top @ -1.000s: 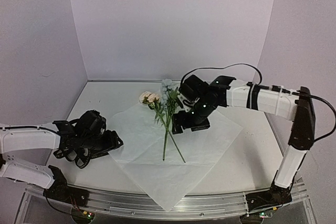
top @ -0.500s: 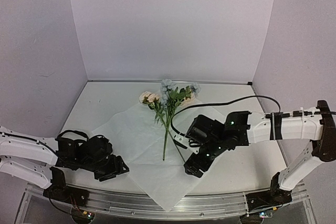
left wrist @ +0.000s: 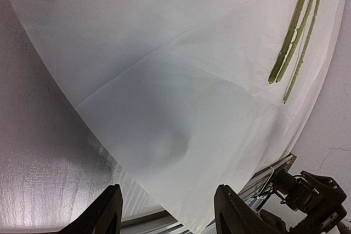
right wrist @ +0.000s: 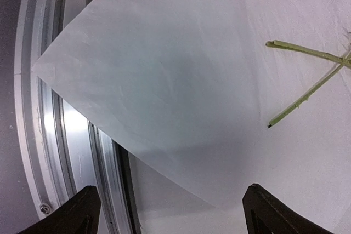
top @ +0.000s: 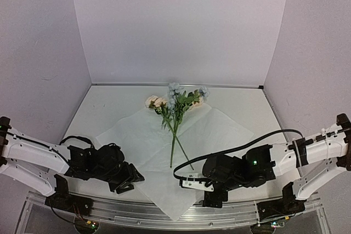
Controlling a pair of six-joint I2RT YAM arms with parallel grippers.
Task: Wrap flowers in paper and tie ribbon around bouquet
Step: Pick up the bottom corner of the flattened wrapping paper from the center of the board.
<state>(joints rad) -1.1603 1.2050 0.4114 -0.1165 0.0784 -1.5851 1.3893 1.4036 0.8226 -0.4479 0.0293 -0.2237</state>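
The white paper (top: 164,146) lies flat on the table like a diamond, its near corner hanging over the front rail. The flowers (top: 174,114) rest along its middle, cream-pink and pale blue blooms at the far end, green stems (left wrist: 296,31) (right wrist: 307,53) pointing toward me. My left gripper (top: 130,175) (left wrist: 167,215) is low at the paper's (left wrist: 164,80) front left edge, open and holding nothing. My right gripper (top: 193,183) (right wrist: 170,215) is open over the paper's (right wrist: 164,69) front right edge, also holding nothing. No ribbon shows in any view.
An aluminium rail (top: 109,207) (right wrist: 49,135) runs along the table's near edge, just below both grippers. Lilac walls close in the back and both sides. The right arm's black cable (top: 241,147) loops above the paper's right corner.
The right arm has swung away from the flowers, down to the paper's front right edge. The left gripper has slid right and nearer, up to the paper's front left edge. Flowers and paper have not moved.
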